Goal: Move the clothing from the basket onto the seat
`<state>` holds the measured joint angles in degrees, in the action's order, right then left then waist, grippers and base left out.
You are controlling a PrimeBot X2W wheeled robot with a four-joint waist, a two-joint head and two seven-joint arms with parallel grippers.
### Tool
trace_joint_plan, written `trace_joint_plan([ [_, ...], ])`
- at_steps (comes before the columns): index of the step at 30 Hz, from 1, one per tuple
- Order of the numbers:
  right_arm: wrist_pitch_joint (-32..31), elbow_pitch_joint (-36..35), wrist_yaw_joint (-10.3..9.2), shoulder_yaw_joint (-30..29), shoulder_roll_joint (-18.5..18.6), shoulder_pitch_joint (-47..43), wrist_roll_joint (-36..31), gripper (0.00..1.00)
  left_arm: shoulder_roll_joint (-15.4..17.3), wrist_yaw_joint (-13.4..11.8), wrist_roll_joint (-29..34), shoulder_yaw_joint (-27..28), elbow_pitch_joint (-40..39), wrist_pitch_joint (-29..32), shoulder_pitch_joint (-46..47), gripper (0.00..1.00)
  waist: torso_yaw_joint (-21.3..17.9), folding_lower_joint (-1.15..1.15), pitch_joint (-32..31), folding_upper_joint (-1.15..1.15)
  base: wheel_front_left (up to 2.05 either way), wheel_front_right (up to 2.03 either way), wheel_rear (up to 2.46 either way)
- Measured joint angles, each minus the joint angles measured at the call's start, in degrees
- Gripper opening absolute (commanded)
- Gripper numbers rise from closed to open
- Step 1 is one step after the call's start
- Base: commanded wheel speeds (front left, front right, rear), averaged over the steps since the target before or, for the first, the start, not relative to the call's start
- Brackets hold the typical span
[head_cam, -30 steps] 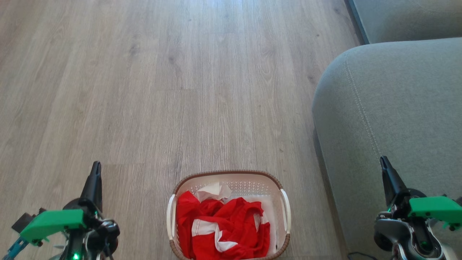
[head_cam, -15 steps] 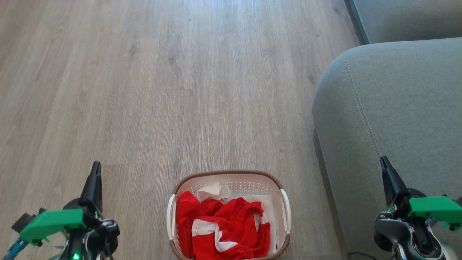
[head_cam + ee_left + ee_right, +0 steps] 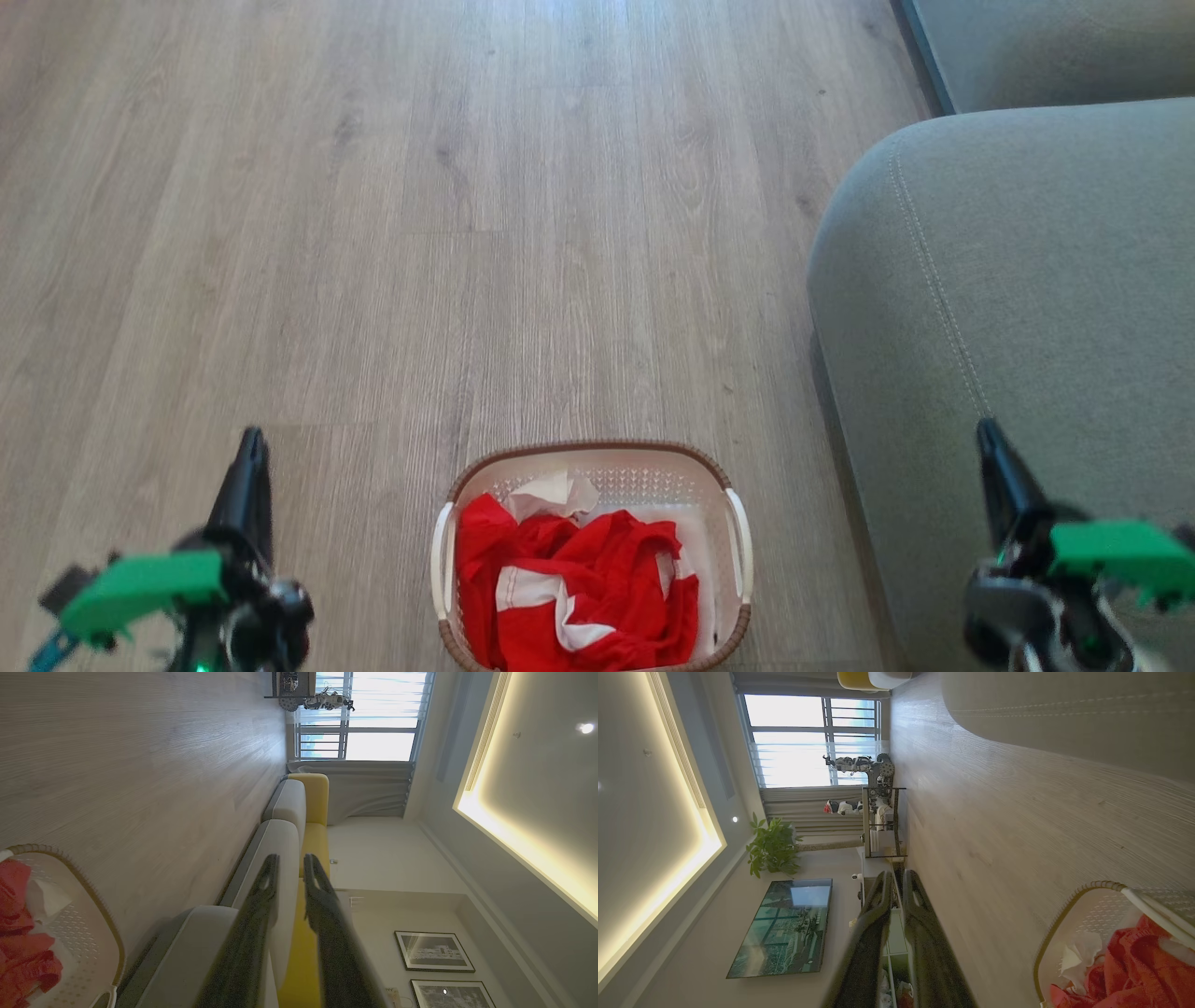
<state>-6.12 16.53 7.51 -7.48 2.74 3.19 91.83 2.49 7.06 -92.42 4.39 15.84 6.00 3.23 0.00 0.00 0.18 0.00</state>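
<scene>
The basket (image 3: 583, 447) stands on the wooden floor at the bottom middle of the head view, holding the crumpled red clothing (image 3: 579, 588) with white bands. The grey-green seat (image 3: 1027, 280) rises just right of it. My left gripper (image 3: 250, 443) hangs over the floor left of the basket, shut and empty. My right gripper (image 3: 988, 434) is over the seat's front edge, also shut and empty. The left wrist view shows my left gripper (image 3: 288, 858), the basket (image 3: 88, 905), the clothing (image 3: 18, 952) and the seat (image 3: 280, 840). The right wrist view shows my right gripper (image 3: 898, 875), the basket (image 3: 1069, 905) and the clothing (image 3: 1139, 961).
A crumpled white sheet (image 3: 551, 490) lies at the basket's far end. A second sofa section (image 3: 1046, 47) sits at the top right. Open wooden floor (image 3: 467, 233) stretches ahead. A metal shelf rack (image 3: 880, 821) and a potted plant (image 3: 773, 847) stand far off by the window.
Both grippers have slipped a little lower in the head view and look blurred. The basket, clothing and seat have not moved.
</scene>
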Motion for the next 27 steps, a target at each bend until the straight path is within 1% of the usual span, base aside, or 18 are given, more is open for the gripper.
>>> trace_joint_plan([
  [5,0.1,4.5,-0.01,0.5,-0.7,-2.9,0.0,1.00,-0.5,0.0,0.0,-0.2,4.4,0.0,-3.0,1.00,0.0,0.00,0.0,0.00,0.00,0.00,0.00],
  [7,0.1,5.0,-0.01,0.7,-0.7,-4.1,0.0,1.00,-0.7,0.0,0.0,-0.3,4.9,-0.1,-4.4,1.00,0.0,0.00,0.0,0.00,0.00,0.00,0.00],
  [14,1.2,4.4,-0.01,1.7,-0.7,-3.9,-0.6,1.00,-0.7,-0.1,0.6,-1.1,3.6,-1.6,-4.6,1.00,0.0,0.00,-0.2,0.00,0.00,0.00,0.00],
  [16,1.8,4.3,-0.01,1.8,-0.7,-3.9,-1.1,1.00,-0.7,-0.5,1.2,-1.5,3.0,-1.8,-4.6,1.00,0.0,0.00,-0.3,0.00,0.00,0.00,0.00],
  [19,2.2,4.0,-0.01,1.8,-0.7,-3.9,-2.1,1.00,-0.7,-0.6,2.7,-1.7,2.4,-2.2,-4.6,1.00,0.0,0.00,-0.3,0.00,0.00,0.00,0.00],
  [27,3.6,2.6,-0.01,1.7,-0.7,-3.9,-6.1,1.00,-0.7,-2.1,8.3,-2.1,-0.1,-3.7,-4.7,1.00,0.1,0.00,-0.5,0.00,0.00,0.00,0.00],
])
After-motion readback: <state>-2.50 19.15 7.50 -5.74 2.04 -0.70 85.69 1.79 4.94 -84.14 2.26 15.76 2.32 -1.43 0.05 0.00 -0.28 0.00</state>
